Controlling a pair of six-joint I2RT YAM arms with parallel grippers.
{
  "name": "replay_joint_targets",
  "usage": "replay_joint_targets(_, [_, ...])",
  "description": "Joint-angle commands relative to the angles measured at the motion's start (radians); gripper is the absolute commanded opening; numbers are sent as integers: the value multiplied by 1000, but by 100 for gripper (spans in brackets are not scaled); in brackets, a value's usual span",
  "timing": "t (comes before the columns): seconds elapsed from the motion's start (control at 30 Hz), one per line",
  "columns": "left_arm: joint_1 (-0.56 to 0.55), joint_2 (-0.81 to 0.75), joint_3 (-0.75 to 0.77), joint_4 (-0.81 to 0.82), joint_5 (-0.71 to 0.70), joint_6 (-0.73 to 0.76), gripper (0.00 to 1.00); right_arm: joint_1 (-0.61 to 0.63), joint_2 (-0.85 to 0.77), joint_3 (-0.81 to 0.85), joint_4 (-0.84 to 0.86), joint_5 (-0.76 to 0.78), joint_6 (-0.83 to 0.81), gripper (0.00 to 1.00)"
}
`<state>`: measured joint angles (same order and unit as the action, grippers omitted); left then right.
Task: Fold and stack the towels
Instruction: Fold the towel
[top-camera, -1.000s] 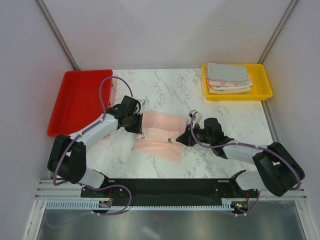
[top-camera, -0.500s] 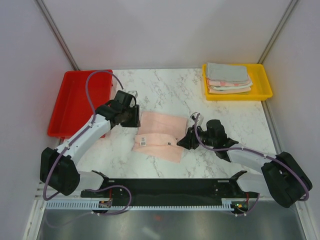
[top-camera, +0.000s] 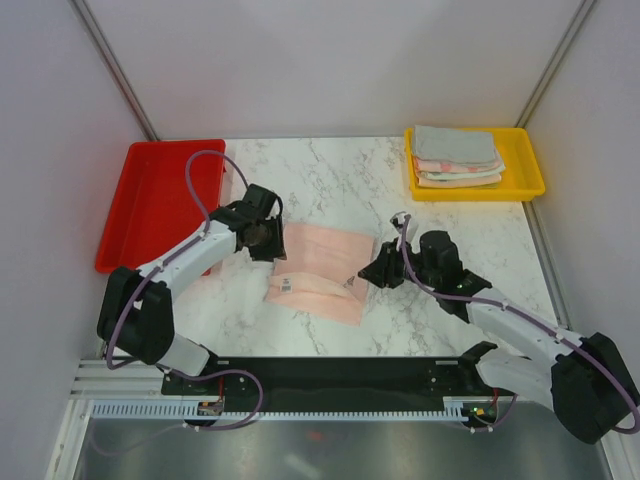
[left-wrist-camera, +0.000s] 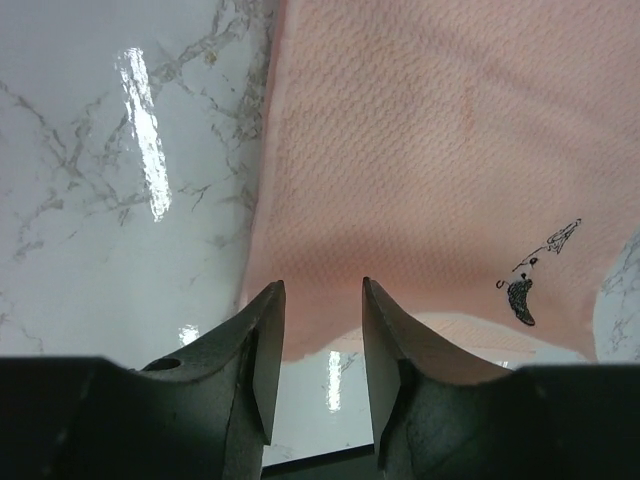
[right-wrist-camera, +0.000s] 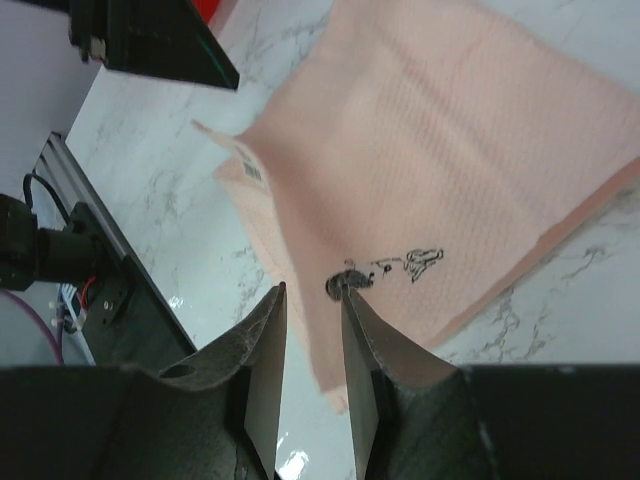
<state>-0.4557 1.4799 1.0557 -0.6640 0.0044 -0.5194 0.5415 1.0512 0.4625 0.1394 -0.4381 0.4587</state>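
**Top external view.** A peach towel (top-camera: 318, 262) lies in the middle of the marble bench (top-camera: 340, 180), between the two arms, its top layer still raised and curved along the near edge. It appears doubled over, with a lower layer showing along its near edge. The left hand (top-camera: 272, 240) is at the towel's left end and the right hand (top-camera: 378, 272) at its right end. A stack of folded towels (top-camera: 458, 158) in grey-green, pink and cream sits in the yellow tray (top-camera: 528, 172) at the far right corner. The red tray (top-camera: 160, 200) stands at the far left.

**Left wrist view.** The left hand (left-wrist-camera: 322, 290) is released: its fingers stand apart with nothing between them, just above the towel's (left-wrist-camera: 430, 150) edge. A small printed mark (left-wrist-camera: 522, 295) shows near one corner of the cloth.

**Right wrist view.** The right hand (right-wrist-camera: 312, 295) is also released, its fingers a narrow gap apart and gripping nothing. Below it are the towel (right-wrist-camera: 470, 140) and its printed mark (right-wrist-camera: 385, 272). A tag (right-wrist-camera: 250, 170) projects from the far side, where the under layer peeks out unevenly.

**Progress.** Several towels appear finished and stacked. This one seems folded once, so it probably needs another fold and then a transfer onto the stack.
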Motion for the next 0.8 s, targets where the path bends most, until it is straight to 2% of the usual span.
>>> replay_joint_targets(0.0, [0, 11, -25, 43, 52, -65, 43, 3, 47, 79, -21, 94, -3, 36])
replay_joint_targets(0.2, [-1, -29, -123, 40, 34, -97, 38, 3, 237, 71, 124, 44, 37, 36])
replay_joint_targets(0.37, [3, -66, -143, 33, -59, -125, 39, 3, 277, 28, 173, 56, 72, 36])
replay_joint_targets(0.53, [20, 3, 5, 59, -84, -38, 44, 3, 253, 99, 49, 160, 58, 36])
replay_joint_targets(0.67, [70, 167, 136, 63, -63, 22, 46, 2, 265, 169, -69, 318, 121, 37])
replay_joint_targets(0.77, [86, 238, 193, 89, -37, 64, 45, 2, 285, 191, -127, 309, 152, 38])
